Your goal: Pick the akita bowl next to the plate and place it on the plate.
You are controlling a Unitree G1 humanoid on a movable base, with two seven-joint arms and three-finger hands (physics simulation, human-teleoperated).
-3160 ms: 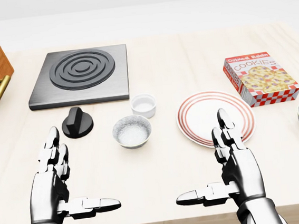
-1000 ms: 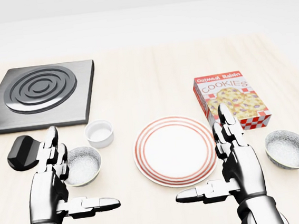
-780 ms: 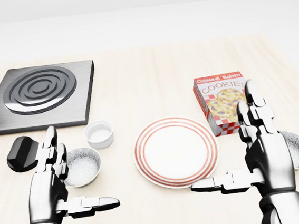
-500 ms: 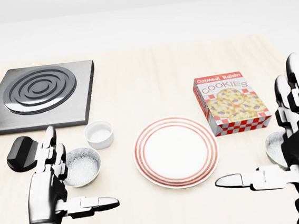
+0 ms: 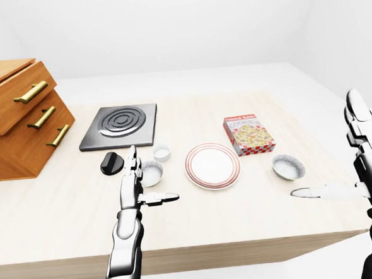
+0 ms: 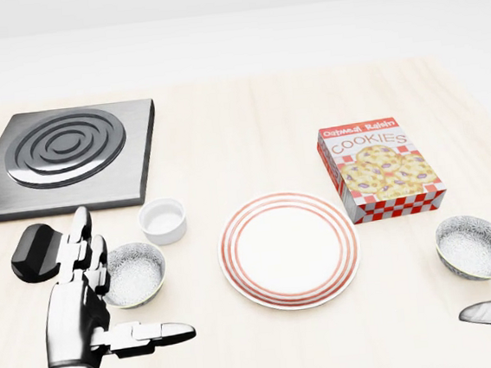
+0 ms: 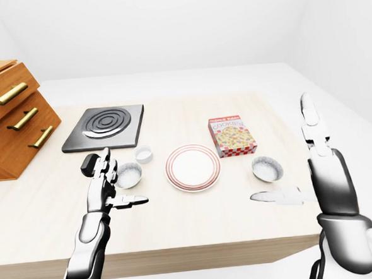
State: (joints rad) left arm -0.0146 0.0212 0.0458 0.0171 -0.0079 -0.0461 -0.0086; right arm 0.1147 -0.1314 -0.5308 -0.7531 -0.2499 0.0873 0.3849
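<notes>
You've done nothing yet: the plate (image 6: 288, 249) lies bare, the left bowl (image 6: 135, 273) and right bowl (image 6: 475, 245) sit either side of it, and your left hand (image 6: 77, 309) and right hand (image 7: 325, 176) hang open (empty)

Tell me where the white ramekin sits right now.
Head view, left of centre: the white ramekin sits below the burner, up-right of the left bowl and left of the striped plate.

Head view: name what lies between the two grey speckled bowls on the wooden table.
The round white red-ringed plate sits between the left bowl and the right bowl, touching neither, in the head view.
</notes>
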